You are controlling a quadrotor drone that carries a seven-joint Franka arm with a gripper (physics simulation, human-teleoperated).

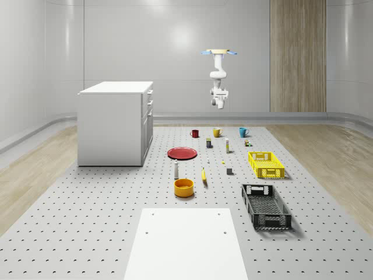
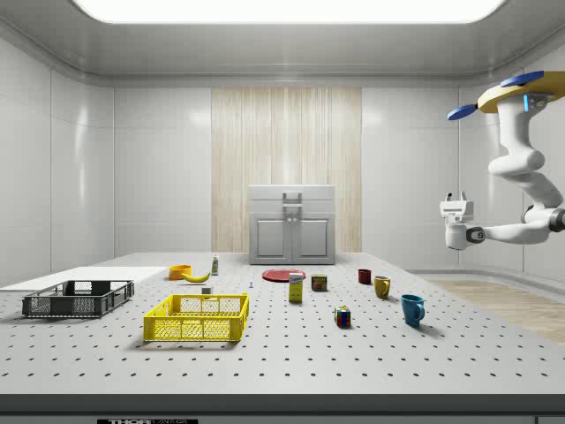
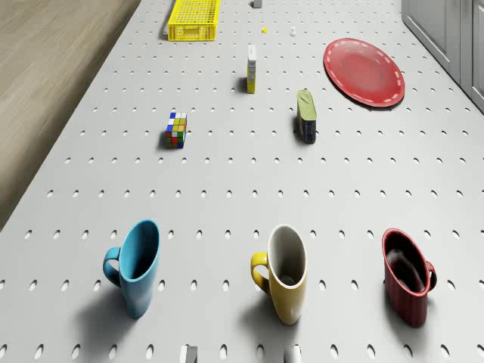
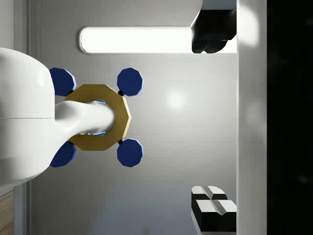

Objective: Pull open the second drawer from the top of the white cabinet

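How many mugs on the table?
3, in a row at the table's far end in the whole-scene view: red mug nearest the cabinet, yellow mug in the middle, blue mug farthest.

Bright, even light from a long ceiling panel, glaring white in the side and wrist views. Soft short shadows sit under the mugs and the baskets. A faint glossy sheen shows on the walls. Everything is in focus, with no blur, but the drone view stretches the mugs near its edges.
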